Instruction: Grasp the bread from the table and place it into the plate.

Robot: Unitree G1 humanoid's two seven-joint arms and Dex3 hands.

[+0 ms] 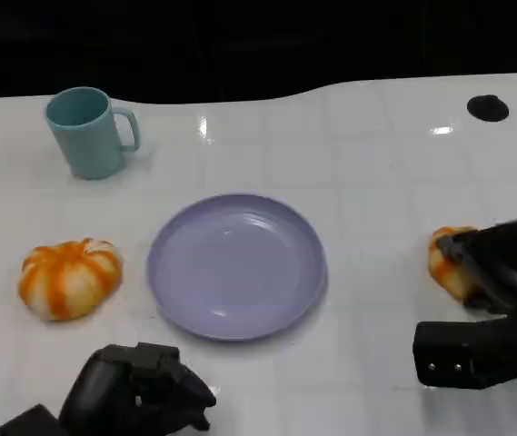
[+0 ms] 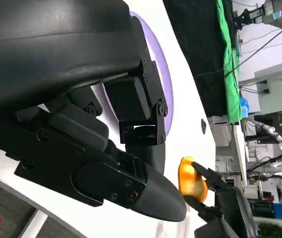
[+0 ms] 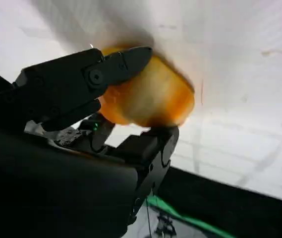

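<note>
An orange bread roll (image 1: 447, 262) lies near the right edge of the white table. My right hand (image 1: 499, 291) is closing around it, with one finger over its top and another under its side; in the right wrist view the fingers (image 3: 81, 79) reach around the bread (image 3: 155, 99). The lilac plate (image 1: 169, 272) sits empty at the table's centre. My left hand (image 1: 135, 391) rests low at the front left, holding nothing, fingers loosely bent. The left wrist view looks past my left hand (image 2: 106, 124) to the plate's rim (image 2: 165, 74) and the distant bread (image 2: 191, 178).
A teal mug (image 1: 85, 132) stands at the back left. An orange-and-white striped, pumpkin-shaped bun (image 1: 69, 277) lies left of the plate. A small black disc (image 1: 487, 107) sits at the back right. Bare table separates the plate from the bread.
</note>
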